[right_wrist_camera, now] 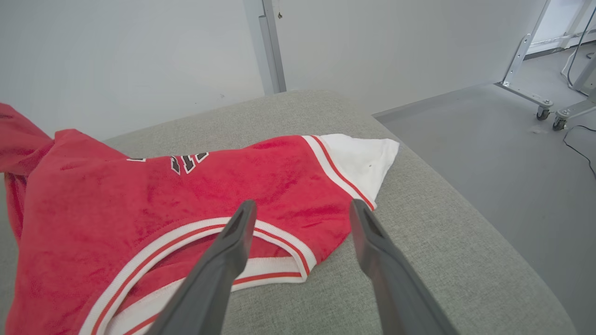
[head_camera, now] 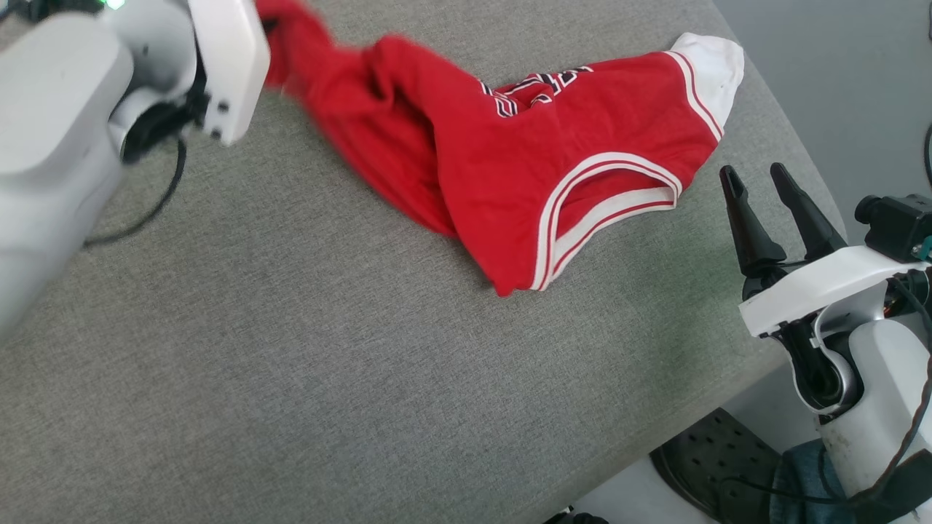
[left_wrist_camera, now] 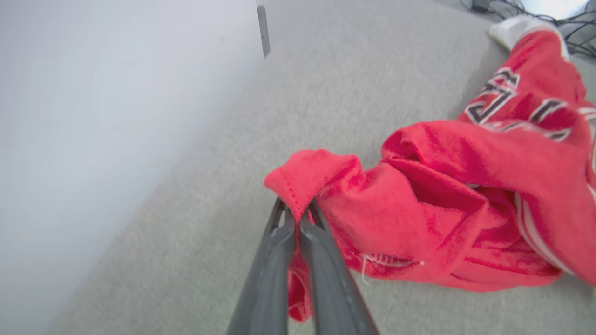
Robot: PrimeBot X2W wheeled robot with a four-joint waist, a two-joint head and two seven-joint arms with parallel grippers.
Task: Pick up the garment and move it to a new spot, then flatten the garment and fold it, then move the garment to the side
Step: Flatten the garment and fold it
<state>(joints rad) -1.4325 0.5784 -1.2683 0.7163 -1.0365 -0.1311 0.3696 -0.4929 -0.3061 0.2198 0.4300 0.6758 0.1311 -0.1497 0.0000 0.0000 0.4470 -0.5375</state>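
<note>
The garment (head_camera: 524, 160) is a red jersey with white sleeves and striped trim, lying crumpled across the grey cushion (head_camera: 291, 349). Its far left corner is lifted off the fabric surface. My left gripper (left_wrist_camera: 297, 215) is shut on that red hem corner of the garment (left_wrist_camera: 419, 204), with cloth bunched over the fingertips. In the head view the pale left arm (head_camera: 145, 80) covers those fingers. My right gripper (head_camera: 753, 178) stands open just right of the neck opening, above the cushion edge. In the right wrist view its fingers (right_wrist_camera: 237, 242) frame the garment (right_wrist_camera: 186, 200) near the striped collar and white sleeve.
The cushion's right edge (head_camera: 801, 167) drops to a grey floor (right_wrist_camera: 489, 153). A white wall (left_wrist_camera: 93, 116) runs along the far side. Wheeled metal frame legs (right_wrist_camera: 542, 104) and cables stand on the floor at the right.
</note>
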